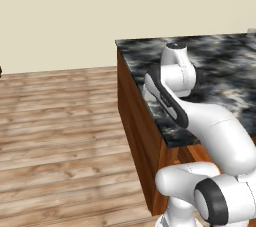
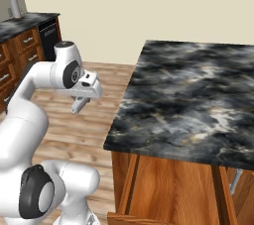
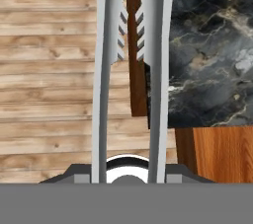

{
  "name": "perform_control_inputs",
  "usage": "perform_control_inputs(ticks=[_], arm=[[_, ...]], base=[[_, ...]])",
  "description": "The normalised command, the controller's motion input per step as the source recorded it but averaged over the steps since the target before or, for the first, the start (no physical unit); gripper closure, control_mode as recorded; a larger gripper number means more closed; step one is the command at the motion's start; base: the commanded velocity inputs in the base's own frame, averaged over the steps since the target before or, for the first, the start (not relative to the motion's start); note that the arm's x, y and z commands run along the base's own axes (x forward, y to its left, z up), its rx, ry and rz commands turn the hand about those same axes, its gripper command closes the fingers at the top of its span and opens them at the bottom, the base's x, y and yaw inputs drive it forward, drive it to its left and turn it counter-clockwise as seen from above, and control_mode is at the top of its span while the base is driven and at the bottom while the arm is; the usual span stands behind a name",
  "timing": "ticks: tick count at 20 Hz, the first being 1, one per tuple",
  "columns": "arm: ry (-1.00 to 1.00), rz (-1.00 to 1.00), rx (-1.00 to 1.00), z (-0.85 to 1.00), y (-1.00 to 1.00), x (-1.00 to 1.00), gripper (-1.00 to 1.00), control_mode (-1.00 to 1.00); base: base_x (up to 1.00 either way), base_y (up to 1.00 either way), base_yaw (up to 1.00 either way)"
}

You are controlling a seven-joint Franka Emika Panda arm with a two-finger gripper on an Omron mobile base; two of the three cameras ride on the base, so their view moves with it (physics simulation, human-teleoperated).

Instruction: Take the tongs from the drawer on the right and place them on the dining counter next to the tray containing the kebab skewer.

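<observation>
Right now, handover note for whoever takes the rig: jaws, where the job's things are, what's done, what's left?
Gripper: jaws shut on the tongs, whose two pale arms with toothed tips run straight out from the hand in the hand view.
Dining counter: black marbled slab on a wooden base; the hand is held off its corner, above the wood floor, with the tongs alongside the counter's edge.
Done: tongs are out of the drawer and in hand.
Left: find the tray with the kebab skewer, carry the tongs over the counter and set them down beside that tray.
</observation>
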Motion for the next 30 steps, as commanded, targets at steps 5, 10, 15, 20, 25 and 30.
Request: perform_control_inputs(ticks=[5, 10, 15, 20, 25, 30], arm=[[0.00, 0.00, 0.00, 0.00, 0.00, 0.00, 1.00, 1.00], [0.00, 0.00, 0.00, 0.00, 0.00, 0.00, 1.00, 1.00], [0.00, 0.00, 0.00, 0.00, 0.00, 0.00, 1.00, 1.00], [0.00, 0.00, 0.00, 0.00, 0.00, 0.00, 1.00, 1.00], [0.00, 0.00, 0.00, 0.00, 0.00, 0.00, 1.00, 1.00], [0.00, 0.00, 0.00, 0.00, 0.00, 0.00, 1.00, 1.00]], base=[[-0.01, 0.02, 0.00], [-0.16, 0.21, 0.08], [-0.10, 0.37, 0.11], [-0.13, 0.55, 0.05], [-0.10, 0.63, 0.00], [0.14, 0.42, -0.04]])
